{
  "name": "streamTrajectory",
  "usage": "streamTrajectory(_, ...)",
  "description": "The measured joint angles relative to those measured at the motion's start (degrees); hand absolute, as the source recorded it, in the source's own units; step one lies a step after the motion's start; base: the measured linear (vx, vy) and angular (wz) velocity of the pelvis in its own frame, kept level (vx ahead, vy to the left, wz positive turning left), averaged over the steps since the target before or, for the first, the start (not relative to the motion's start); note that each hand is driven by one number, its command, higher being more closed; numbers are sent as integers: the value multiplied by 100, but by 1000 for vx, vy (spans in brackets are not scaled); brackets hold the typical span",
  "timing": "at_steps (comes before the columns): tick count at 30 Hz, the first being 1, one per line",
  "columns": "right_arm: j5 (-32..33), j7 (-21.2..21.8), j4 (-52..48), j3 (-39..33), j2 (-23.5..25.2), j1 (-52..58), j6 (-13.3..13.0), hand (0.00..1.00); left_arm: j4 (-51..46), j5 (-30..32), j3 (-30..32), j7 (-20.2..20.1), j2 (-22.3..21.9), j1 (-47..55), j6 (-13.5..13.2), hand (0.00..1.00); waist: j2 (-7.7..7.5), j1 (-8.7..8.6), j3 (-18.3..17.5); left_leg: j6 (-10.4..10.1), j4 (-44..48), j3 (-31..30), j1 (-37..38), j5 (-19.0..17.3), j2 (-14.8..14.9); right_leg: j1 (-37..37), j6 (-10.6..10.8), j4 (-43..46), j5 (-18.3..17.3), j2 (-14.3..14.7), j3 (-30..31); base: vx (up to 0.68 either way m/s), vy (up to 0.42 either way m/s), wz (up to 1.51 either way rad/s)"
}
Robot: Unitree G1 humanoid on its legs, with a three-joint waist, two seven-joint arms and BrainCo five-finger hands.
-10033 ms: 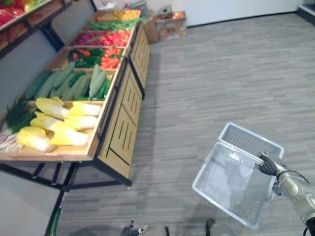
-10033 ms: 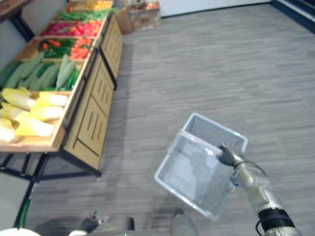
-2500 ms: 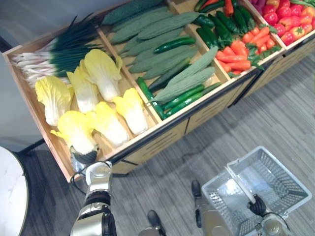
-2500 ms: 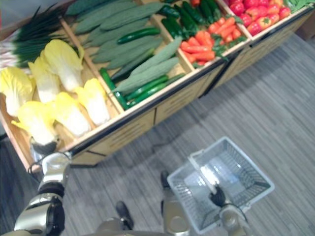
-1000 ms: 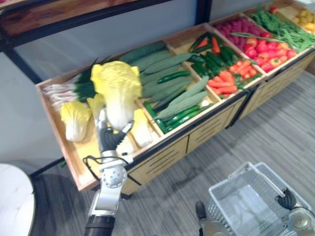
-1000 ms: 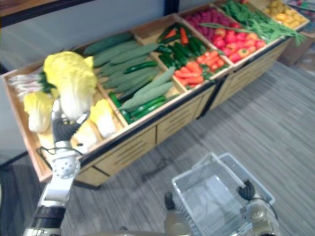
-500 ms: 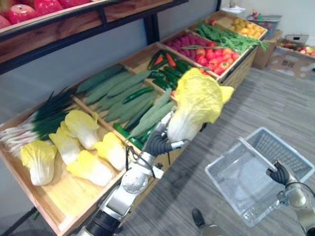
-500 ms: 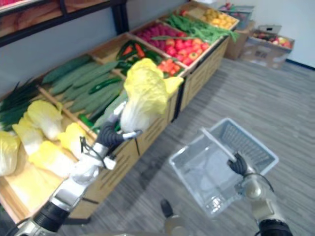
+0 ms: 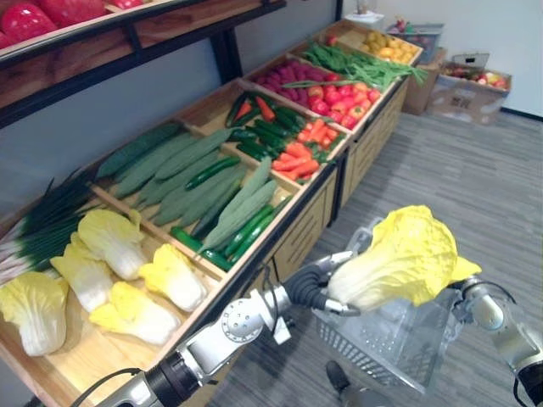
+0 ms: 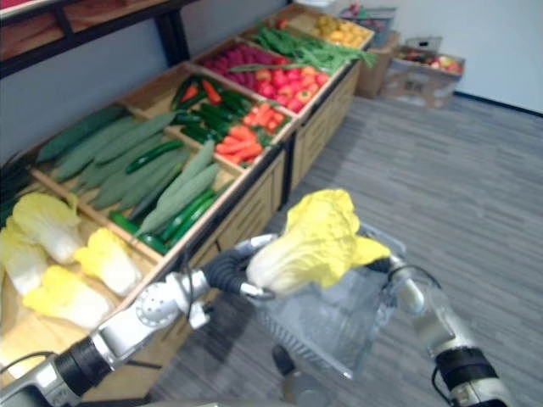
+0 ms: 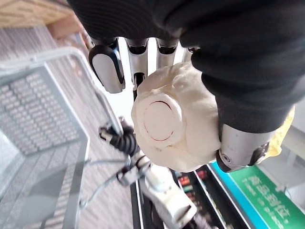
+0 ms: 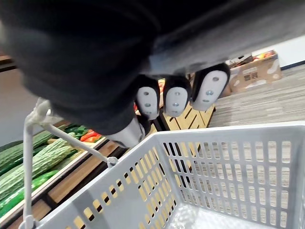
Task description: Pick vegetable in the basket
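Note:
My left hand (image 9: 307,288) is shut on the white stem end of a yellow napa cabbage (image 9: 405,264) and holds it lying sideways just over the grey plastic basket (image 9: 383,341). In the left wrist view the fingers (image 11: 107,65) and thumb curl round the cabbage's cut base (image 11: 167,125), with the basket's rim (image 11: 44,59) beneath. My right hand (image 9: 472,295) is at the basket's far side, shut on its handle (image 12: 29,143); the leaves partly hide it. The basket's inside (image 12: 228,167) looks bare in the right wrist view.
To the left runs a wooden stall (image 9: 293,222) with more cabbages (image 9: 110,242), cucumbers (image 9: 182,165), carrots (image 9: 299,157), red peppers (image 9: 339,93) and green beans (image 9: 365,64). A shelf (image 9: 127,30) overhangs it. Cardboard boxes (image 9: 462,85) stand far back on the grey floor (image 9: 475,170).
The left hand has swung the cabbage right, from over the stall's edge to just above the basket. The right hand keeps its hold on the handle. The camera has shifted.

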Motion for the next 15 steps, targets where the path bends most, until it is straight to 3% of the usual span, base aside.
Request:
streamTrajectory(5, 218, 119, -137, 175, -137, -239, -84, 100, 1, -122, -458, -447, 198, -100, 16, 100, 79, -32, -107, -51, 47, 351, 101, -40, 24, -93, 17, 65, 13, 174, 297, -8, -1, -34)
streamTrajectory(15, 393, 260, -638, 1046, -272, -767, -104, 100, 527, 269, -954, -516, 281, -200, 27, 100, 136, -199, -223, -130, 107, 961, 378, -87, 16, -132, 23, 143, 97, 470, 821, 12, 12, -31)
